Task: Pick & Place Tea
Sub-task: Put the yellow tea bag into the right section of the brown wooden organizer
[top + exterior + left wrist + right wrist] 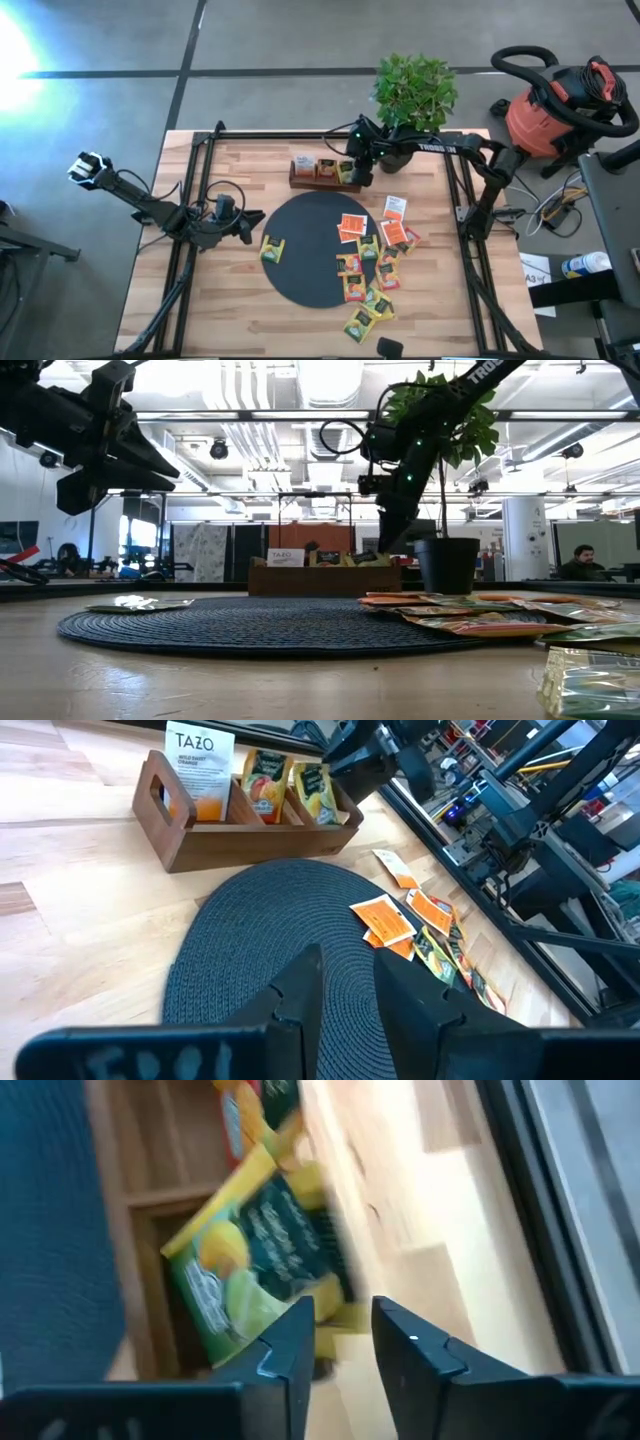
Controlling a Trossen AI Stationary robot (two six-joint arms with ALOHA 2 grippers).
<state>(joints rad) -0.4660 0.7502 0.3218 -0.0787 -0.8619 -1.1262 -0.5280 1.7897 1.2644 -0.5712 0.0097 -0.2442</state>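
The right claw [343,1342] is blurred over the end slot of the wooden box [322,182], its fingers slightly parted with nothing visibly between them. A yellow-green tea packet [262,1255] lies tilted in that slot, just ahead of the fingertips. The left claw [243,224], also slightly parted and holding nothing, hangs over the mat's [310,265] left edge.

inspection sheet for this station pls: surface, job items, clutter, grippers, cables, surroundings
Surface: wooden table with a round black mat.
Job's things: tea sachets heaped on the mat's right edge; one yellow sachet at its left; three sachets upright in the wooden box.
Clutter: potted plant at the back.
Grippers: right gripper over the box's end compartment, jaws parted, green sachet just beyond; left gripper parted, empty, above the mat's left side.
Cables: black leads along the left arm.
Surroundings: shop vacuum on the floor.
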